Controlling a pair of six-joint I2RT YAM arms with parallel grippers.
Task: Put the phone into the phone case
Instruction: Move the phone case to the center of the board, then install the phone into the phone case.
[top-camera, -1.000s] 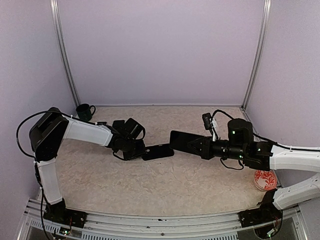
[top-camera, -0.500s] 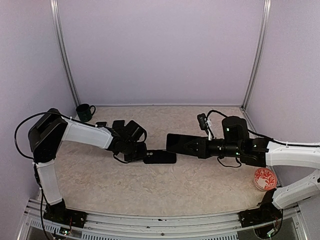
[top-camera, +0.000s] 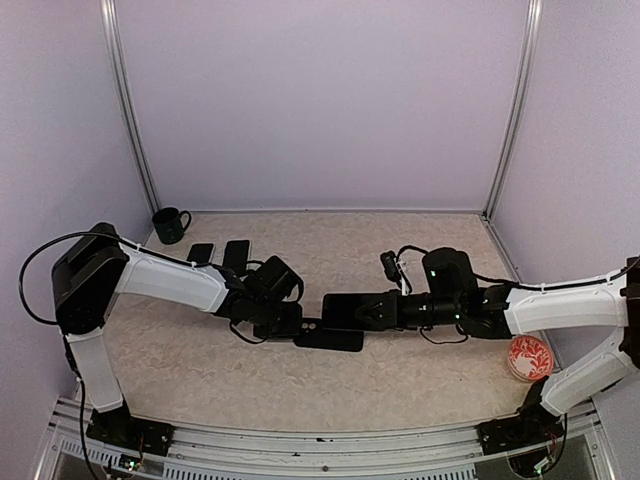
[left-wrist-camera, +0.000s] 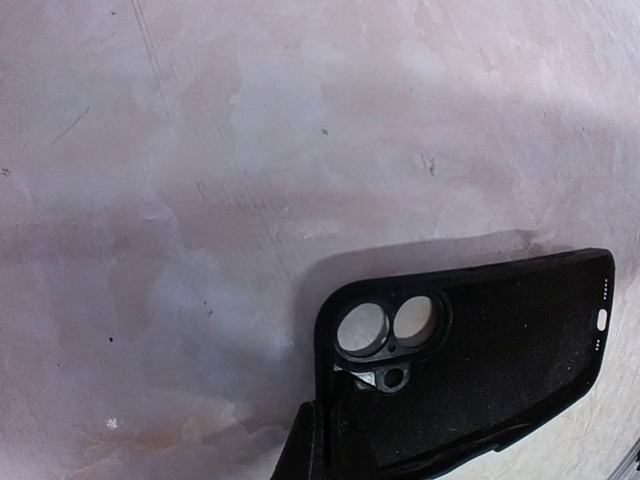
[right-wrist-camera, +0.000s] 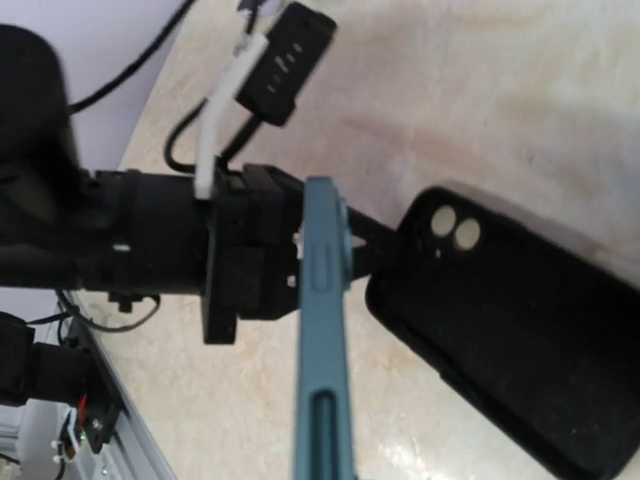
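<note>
My left gripper (top-camera: 288, 324) is shut on the camera-hole end of the black phone case (top-camera: 330, 337) and holds it flat, low over the table. In the left wrist view the case (left-wrist-camera: 500, 350) shows its open inside and camera cutouts, with one finger (left-wrist-camera: 318, 448) on its rim. My right gripper (top-camera: 378, 311) is shut on the phone (top-camera: 345, 309) and holds it just above and behind the case, partly over it. In the right wrist view the phone (right-wrist-camera: 325, 340) is edge-on with a teal side, beside the case (right-wrist-camera: 510, 340).
A dark green mug (top-camera: 170, 224) stands at the back left corner. Two small black flat objects (top-camera: 201, 252) (top-camera: 236, 252) lie near it behind my left arm. A red and white dish (top-camera: 528, 358) sits at the right, near my right arm.
Both grippers have come together toward the table's middle and nearer the front. The case moved right and the phone moved left, so the phone now overlaps the case's far edge.
</note>
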